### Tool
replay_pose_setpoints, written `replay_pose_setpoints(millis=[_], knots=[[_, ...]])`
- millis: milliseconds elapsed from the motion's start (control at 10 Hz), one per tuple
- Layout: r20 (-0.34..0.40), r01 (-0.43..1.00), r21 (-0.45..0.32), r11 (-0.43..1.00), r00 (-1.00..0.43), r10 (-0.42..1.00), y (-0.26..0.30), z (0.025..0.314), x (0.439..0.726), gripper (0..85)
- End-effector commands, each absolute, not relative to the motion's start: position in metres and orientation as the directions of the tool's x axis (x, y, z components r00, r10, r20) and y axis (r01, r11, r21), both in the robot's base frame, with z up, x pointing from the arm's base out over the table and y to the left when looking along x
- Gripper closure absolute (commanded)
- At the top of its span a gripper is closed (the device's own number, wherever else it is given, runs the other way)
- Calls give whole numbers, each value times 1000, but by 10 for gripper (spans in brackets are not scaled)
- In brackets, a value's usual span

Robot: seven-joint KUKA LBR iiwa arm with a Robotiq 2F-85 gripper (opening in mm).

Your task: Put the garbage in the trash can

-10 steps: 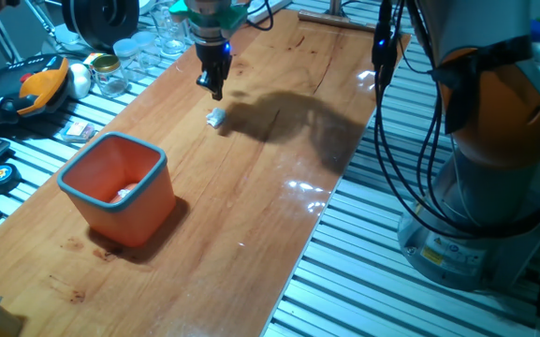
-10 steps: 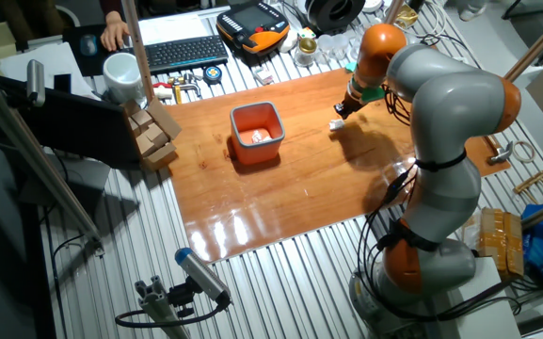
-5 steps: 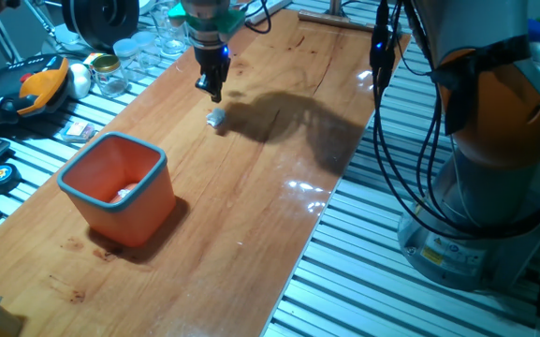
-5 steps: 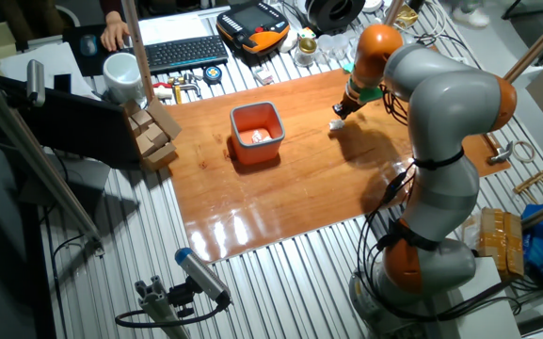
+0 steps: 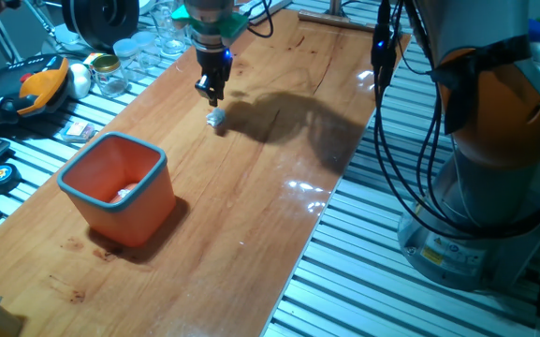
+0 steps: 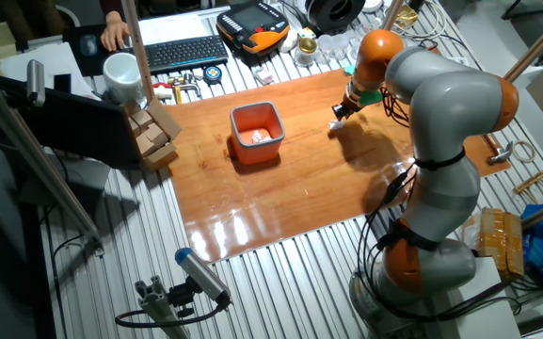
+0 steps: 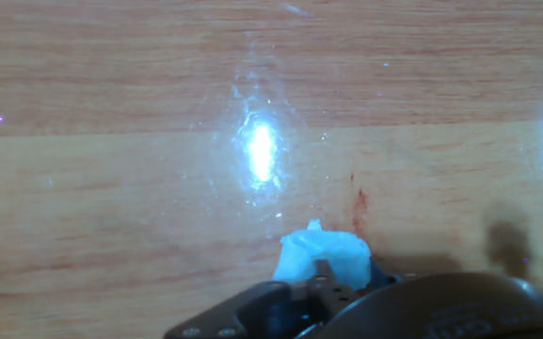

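Observation:
The garbage (image 5: 216, 118), a tiny white crumpled scrap, lies on the wooden table at the far end; it also shows in the other fixed view (image 6: 337, 124). My gripper (image 5: 212, 98) hangs just above and slightly behind it, fingers pointing down and a little apart, holding nothing; it also shows in the other fixed view (image 6: 339, 113). In the hand view the scrap (image 7: 323, 254) sits at the bottom edge, partly hidden by the dark hand housing (image 7: 412, 306). The trash can (image 5: 118, 187), orange with a light blue rim, stands to the near left with white scraps inside (image 6: 256, 134).
Clear glass jars (image 5: 143, 47) and an orange-black handheld unit (image 5: 40, 80) lie off the table's far left edge. The robot base (image 5: 494, 140) and hanging cables (image 5: 386, 84) stand at the right. A keyboard (image 6: 186, 52), a white mug (image 6: 120, 75) and wooden blocks (image 6: 153, 132) lie beyond the board.
My gripper has dropped slightly toward the scrap and shifted a little left. The scrap and the bin have not moved.

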State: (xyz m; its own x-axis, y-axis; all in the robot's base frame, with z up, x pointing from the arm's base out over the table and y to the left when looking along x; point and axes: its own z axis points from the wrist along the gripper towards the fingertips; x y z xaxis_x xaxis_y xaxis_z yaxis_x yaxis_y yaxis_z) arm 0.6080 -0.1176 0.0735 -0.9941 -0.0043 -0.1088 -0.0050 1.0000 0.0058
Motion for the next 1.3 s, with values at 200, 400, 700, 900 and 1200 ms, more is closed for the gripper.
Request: replay_pose_setpoints(millis=[200,400,700,900,1200], knots=[[-112,-20,7,1000,-993,-19,-120,68,609,340],[-112,-22,7,1000,-993,-21,-120,60,611,340],[-116,-27,13,1000,-993,-25,-122,50,613,340],[-116,-27,14,1000,-993,-25,-122,47,613,340],[-122,-28,12,1000,-992,-26,-120,43,613,340]])
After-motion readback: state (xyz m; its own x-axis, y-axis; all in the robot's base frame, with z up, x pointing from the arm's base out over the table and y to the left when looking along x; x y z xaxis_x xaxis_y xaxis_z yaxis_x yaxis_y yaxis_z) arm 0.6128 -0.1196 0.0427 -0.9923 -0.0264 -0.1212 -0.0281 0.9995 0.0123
